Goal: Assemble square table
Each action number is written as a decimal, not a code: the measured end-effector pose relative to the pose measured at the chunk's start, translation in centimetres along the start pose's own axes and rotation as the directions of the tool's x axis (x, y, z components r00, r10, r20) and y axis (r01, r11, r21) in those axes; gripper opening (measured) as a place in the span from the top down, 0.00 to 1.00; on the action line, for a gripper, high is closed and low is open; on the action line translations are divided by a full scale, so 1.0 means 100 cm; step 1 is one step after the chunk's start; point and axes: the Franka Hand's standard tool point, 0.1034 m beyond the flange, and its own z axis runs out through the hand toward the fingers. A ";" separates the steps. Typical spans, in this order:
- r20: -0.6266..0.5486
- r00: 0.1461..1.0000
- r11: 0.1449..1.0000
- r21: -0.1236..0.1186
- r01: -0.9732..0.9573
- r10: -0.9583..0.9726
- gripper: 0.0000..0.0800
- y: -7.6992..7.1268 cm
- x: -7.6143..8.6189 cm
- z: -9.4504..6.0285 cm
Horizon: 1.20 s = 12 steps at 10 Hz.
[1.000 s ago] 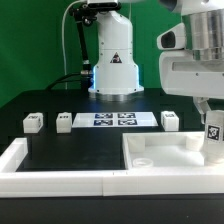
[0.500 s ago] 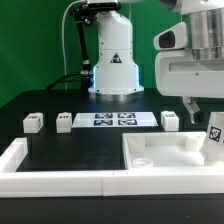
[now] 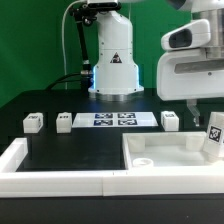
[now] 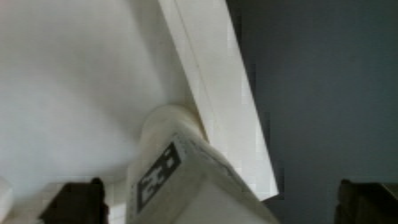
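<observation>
Pincer in the exterior view hangs wide open and empty over a tagged leg at the square slab's rim, on the counter toward the exterior view's right, and the wrist view shows both fingers clear of that leg.

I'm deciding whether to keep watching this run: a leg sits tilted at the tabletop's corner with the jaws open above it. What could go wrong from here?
1. The leg stands tilted at the corner of the tabletop on the exterior view's right, unheld by the open jaws; it may topple.
2. Whether it sits in a corner hole cannot be told; regrasping it crooked could jam it.
3. The jaws hang close above it and might knock it when moving.
</observation>
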 end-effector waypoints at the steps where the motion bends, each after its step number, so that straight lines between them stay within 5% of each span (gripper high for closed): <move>1: -0.002 0.992 0.992 -0.010 0.129 -0.129 0.19 0.003 0.001 0.000; 6: -0.004 0.859 0.858 -0.046 0.512 -0.512 0.19 0.008 0.005 0.000; 10: -0.005 0.802 0.801 -0.047 0.597 -0.597 0.19 0.017 0.009 -0.001; 12: -0.005 0.802 0.801 -0.047 0.596 -0.597 0.52 0.017 0.009 -0.001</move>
